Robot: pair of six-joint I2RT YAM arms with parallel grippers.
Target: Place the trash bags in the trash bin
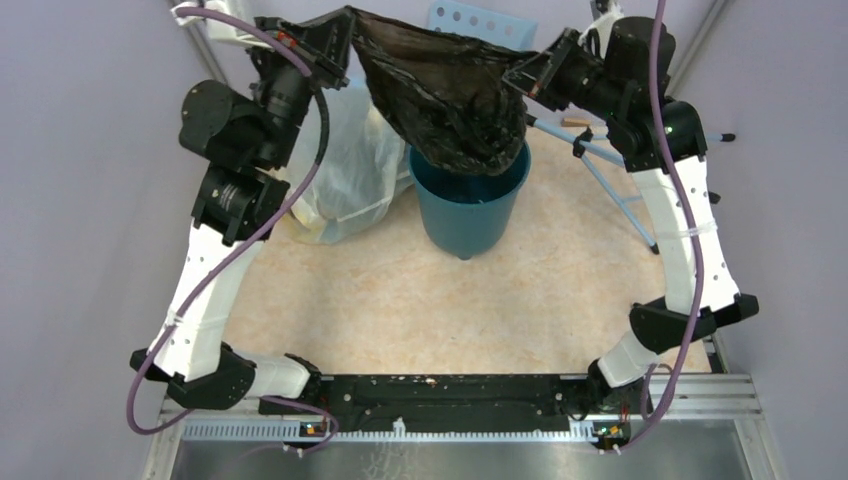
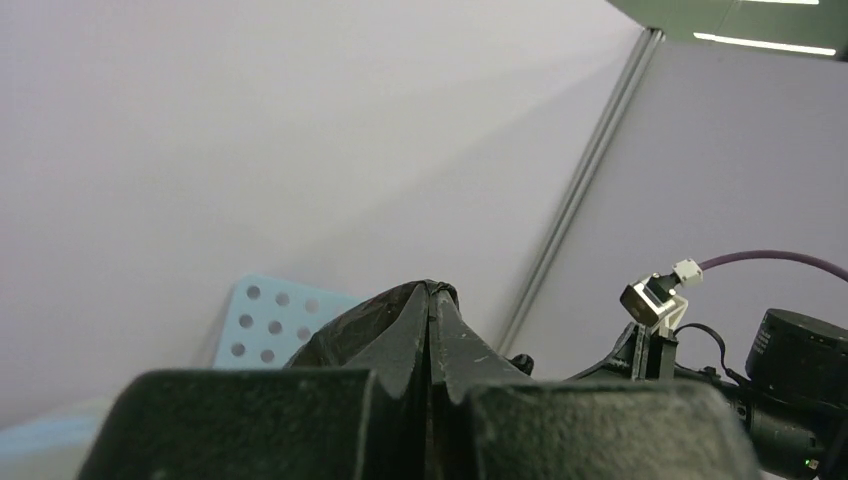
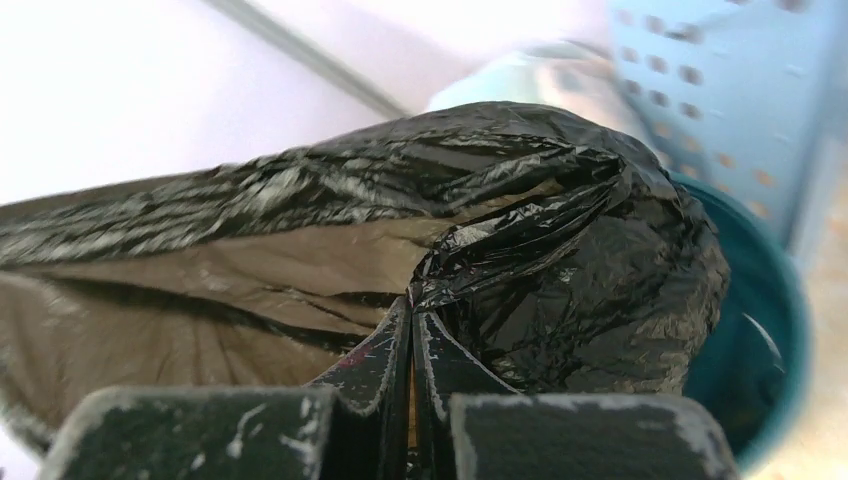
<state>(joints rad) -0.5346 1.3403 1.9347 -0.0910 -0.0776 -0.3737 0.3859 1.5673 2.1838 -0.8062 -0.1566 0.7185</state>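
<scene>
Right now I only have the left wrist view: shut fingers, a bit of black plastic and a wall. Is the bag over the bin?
Observer: Yes. In the top view the trash bag hangs with its lower end at the mouth of the trash bin.
Operator: Is the other side gripped?
Observer: The right wrist view shows the right gripper shut on the bag's rim, with the bag's mouth gaping beside it.
Operator: Anything close by?
Observer: A translucent white bag sits right beside the bin, on its left in the top view.

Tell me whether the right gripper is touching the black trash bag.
Touching. The right wrist view shows the right gripper shut on a pinched fold of the trash bag.
</scene>
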